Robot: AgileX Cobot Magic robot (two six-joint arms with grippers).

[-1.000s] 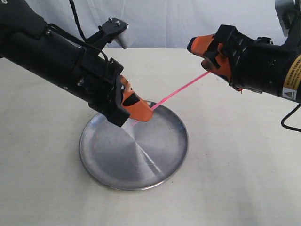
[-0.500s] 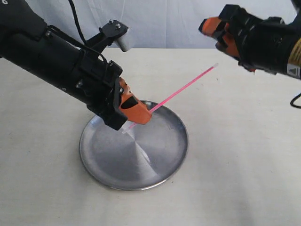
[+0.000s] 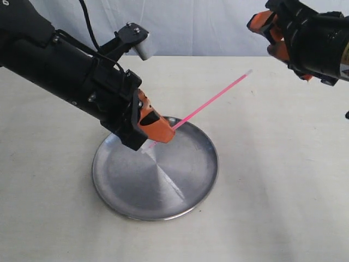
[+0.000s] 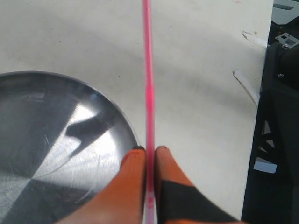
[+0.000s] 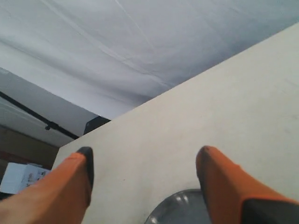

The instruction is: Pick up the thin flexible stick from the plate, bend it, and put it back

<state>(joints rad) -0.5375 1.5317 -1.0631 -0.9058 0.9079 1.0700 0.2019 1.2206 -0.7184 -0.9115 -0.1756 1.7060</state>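
Left wrist view: left gripper (image 4: pixel 149 151) clamped on the thin bright pink plastic stick (image 4: pixel 148 84), round brushed steel plate (image 4: pixel 51 140) just below it; right gripper (image 5: pixel 145 158) wide apart, empty.

This looks like a robot lab or test cell. A black left arm (image 3: pixel 60 71) trailing a loose cable (image 3: pixel 86 19) and a black right arm (image 3: pixel 322 43) reach over a bench (image 3: pixel 272 180) draped in plain off-white cloth, which carries one steel plate (image 3: pixel 163 188). A white sheet (image 3: pixel 196 27) hangs behind as a backdrop. Past the sheet's edge, the right wrist view shows a dark rail (image 5: pixel 32 113) and a white box (image 5: pixel 14 179). The left wrist view shows black labelled framing (image 4: pixel 280 93) at the bench's edge.
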